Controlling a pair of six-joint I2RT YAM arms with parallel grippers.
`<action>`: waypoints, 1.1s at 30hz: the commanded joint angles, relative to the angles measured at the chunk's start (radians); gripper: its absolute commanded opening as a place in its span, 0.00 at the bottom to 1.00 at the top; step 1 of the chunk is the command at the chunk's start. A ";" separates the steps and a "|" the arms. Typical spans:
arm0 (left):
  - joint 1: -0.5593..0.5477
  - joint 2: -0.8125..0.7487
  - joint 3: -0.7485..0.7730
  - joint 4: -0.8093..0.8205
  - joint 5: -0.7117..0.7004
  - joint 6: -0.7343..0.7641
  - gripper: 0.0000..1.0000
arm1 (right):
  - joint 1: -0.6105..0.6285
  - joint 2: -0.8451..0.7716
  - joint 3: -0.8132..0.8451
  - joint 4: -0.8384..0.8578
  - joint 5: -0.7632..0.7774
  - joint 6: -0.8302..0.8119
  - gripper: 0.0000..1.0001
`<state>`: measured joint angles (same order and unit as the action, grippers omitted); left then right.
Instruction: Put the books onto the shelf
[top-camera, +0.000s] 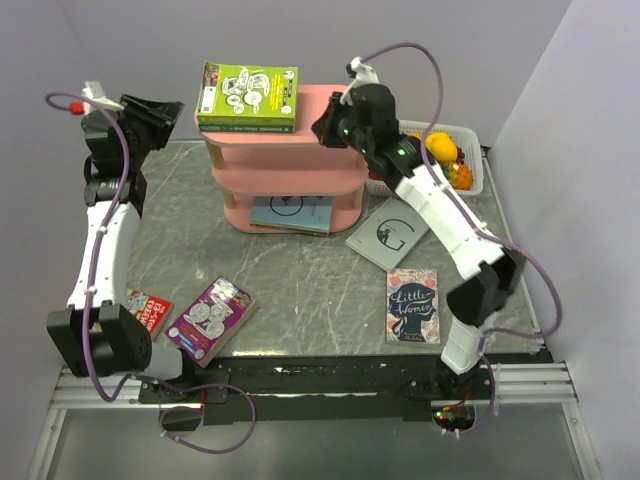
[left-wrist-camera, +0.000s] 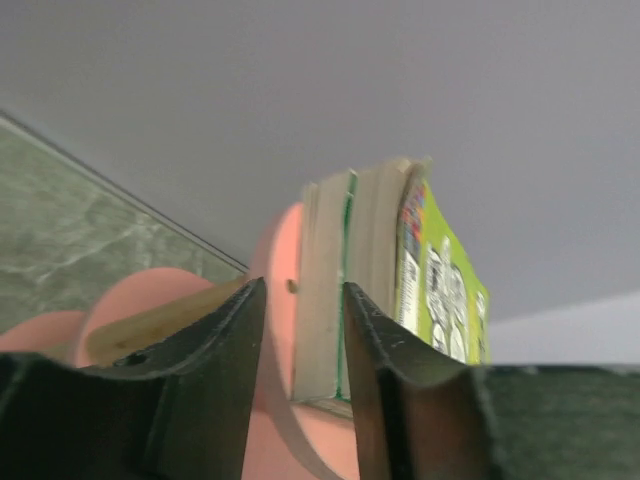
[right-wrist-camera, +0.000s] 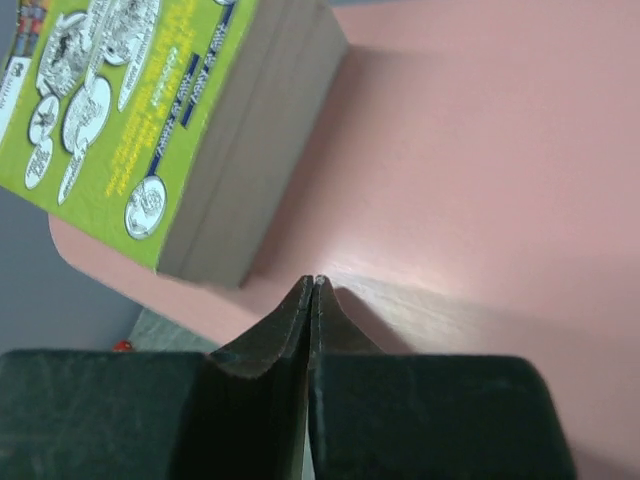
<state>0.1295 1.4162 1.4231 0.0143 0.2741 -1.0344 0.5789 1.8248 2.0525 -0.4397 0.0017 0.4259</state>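
So, the shelf (top-camera: 322, 108) is standing at the back of the desk (top-camera: 300, 280). A stack (top-camera: 246, 122) of books is sitting on the left part of its top board, with the lime book (top-camera: 250, 90) lying flat on top. A blue book (top-camera: 290, 212) is lying on the bottom board, sticking out a bit at the front.

The rest are lying flat on the desk:
- The grey book (top-camera: 388, 235) is lying just right of the shelf's base.
- Little Women (top-camera: 412, 306) is lying nearer the front on the right.
- The purple book (top-camera: 211, 317) is lying front left.
- The red book (top-camera: 148, 310) is lying just beside the purple one, partly tucked behind the left arm.

The left hand (left-wrist-camera: 302, 295) is hanging in the air left of the stack, up at top-board height. Its fingers are standing apart with nothing gripped between them. In the wrist view it's looking straight at the page edges of the stack.

The right hand (right-wrist-camera: 315, 285) is hovering over the bare right side of the top board. Its fingers are pressed together and holding nothing, and the corner of the stack is sitting just ahead of the tips.

A white basket (top-camera: 472, 168) with fruit in it is sitting back right, behind the right arm.
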 joint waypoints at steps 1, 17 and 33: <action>0.018 -0.164 -0.024 -0.161 -0.249 0.011 0.52 | -0.004 -0.311 -0.266 0.171 0.118 -0.038 0.13; -0.122 -0.584 -0.343 -0.511 -0.437 0.033 0.83 | -0.014 -0.795 -1.173 0.115 0.199 0.161 0.83; -0.291 -1.001 -0.797 -0.614 -0.150 0.123 0.99 | 0.058 -1.202 -1.611 0.125 0.032 0.241 0.99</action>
<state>-0.1284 0.4412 0.6266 -0.5674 0.0849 -0.9524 0.5797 0.6785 0.4740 -0.3191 0.0570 0.6689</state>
